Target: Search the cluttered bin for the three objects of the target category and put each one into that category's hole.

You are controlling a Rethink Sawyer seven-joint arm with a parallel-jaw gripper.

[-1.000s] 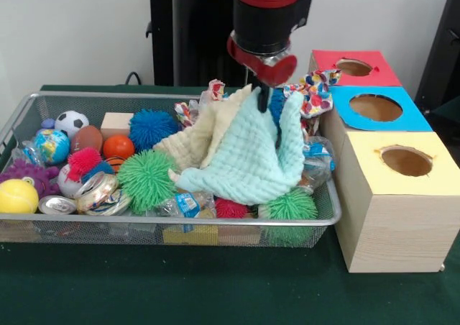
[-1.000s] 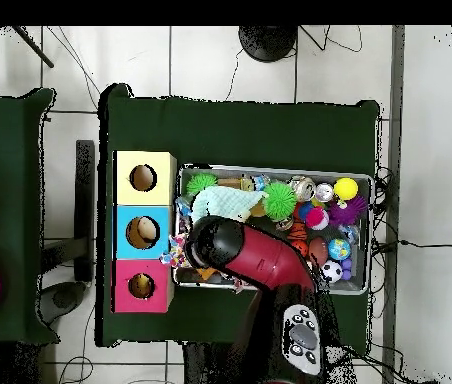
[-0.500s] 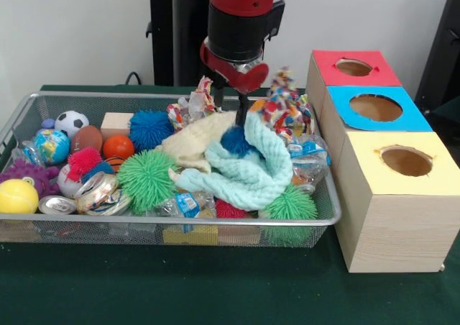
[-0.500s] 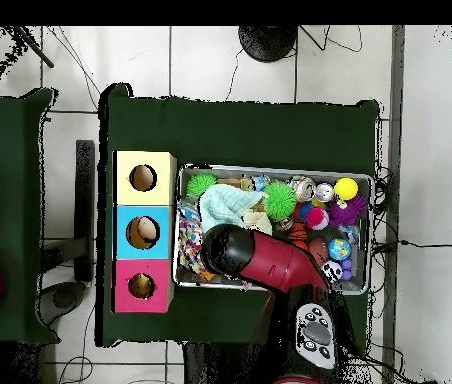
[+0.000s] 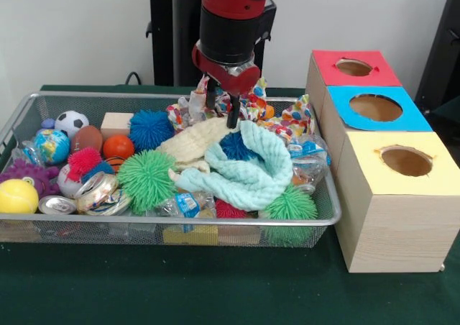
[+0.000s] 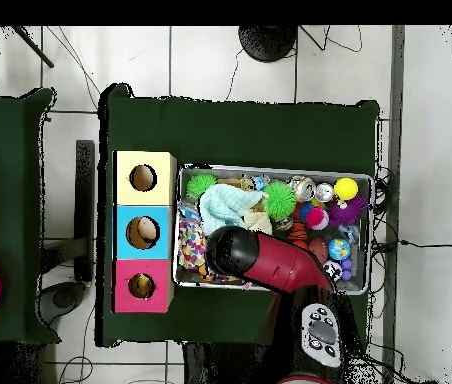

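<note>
**Inspector:** Now, the cloths. Where do they lie?

**Assistant:** The mint cloth [image 5: 248,170] is draped over the clutter in the bin [image 5: 180,228], towards its box end, with a cream cloth [image 5: 194,144] tucked against it and a patterned cloth [image 5: 280,120] bunched behind. Draped so, they cover the items beneath.

**Inspector:** And the pincer?

**Assistant:** The pincer [image 5: 226,109] hangs at the cream cloth's upper end, its tips just clear of it and apparently holding nothing. It is nearly fully open.

**Inspector:** The holes?

**Assistant:** Three boxes, red [image 5: 352,67], blue [image 5: 377,108] and yellow [image 5: 402,159], stand just beside the bin on the bench [image 5: 215,289]. Which one takes cloth, I cannot say.
</note>
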